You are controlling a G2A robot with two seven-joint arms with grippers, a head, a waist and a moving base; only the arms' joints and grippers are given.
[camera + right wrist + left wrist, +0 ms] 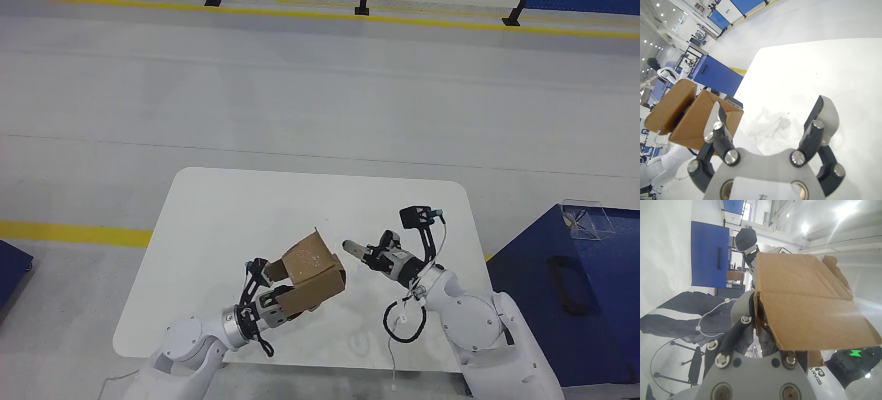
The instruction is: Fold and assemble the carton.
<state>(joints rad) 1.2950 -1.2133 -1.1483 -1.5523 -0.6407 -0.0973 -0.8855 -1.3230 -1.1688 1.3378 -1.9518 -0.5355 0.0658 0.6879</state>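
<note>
Your left hand [278,292] pinched the carton [312,268], tilted above the worktop [300,200]. Your right hand [768,101] was spread and empty just beside it. Folding looked under way. The next move likely called for pressing the loose end flaps closed.

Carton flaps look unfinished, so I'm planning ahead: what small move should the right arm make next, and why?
Probably ease the open right gripper toward the carton, which the left gripper holds up; one flap gapes unclosed.
</note>
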